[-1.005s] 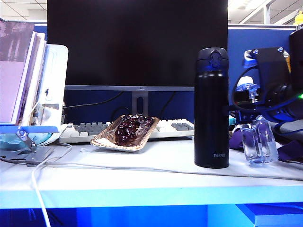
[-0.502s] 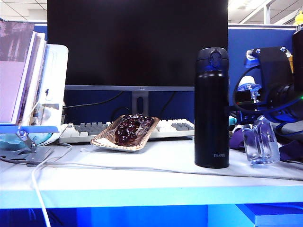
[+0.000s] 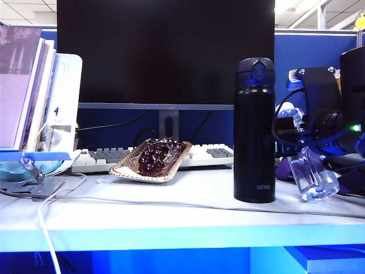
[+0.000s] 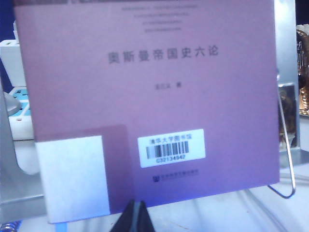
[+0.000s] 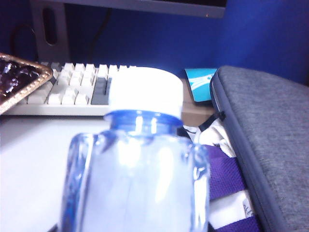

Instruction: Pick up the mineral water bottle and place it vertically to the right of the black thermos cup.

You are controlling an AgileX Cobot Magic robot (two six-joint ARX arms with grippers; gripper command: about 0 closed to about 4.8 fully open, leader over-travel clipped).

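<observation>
The black thermos cup [image 3: 254, 130] stands upright on the white desk, right of the middle in the exterior view. Just to its right, the clear mineral water bottle [image 3: 314, 178] hangs tilted, low over the desk. My right gripper [image 3: 323, 153] reaches in from the right edge and is shut on its body. The right wrist view is filled by the bottle [image 5: 137, 179], its white cap [image 5: 145, 92] pointing away toward the keyboard; the fingers are hidden behind it. My left gripper [image 4: 136, 213] is shut with nothing in it, in front of a purple book [image 4: 149, 92].
A dark monitor [image 3: 165, 51] and a keyboard [image 3: 114, 157] stand behind a tray of dark fruit [image 3: 151, 161]. Books on a stand [image 3: 34, 97] fill the left. A white cable [image 3: 48, 228] hangs over the front edge. A grey bag [image 5: 270, 140] and purple cloth [image 5: 224, 176] lie right of the bottle.
The right arm has shifted a little toward the thermos. The bottle, upright a second ago, now leans with its lower end swung out to the right. The left gripper is still.
</observation>
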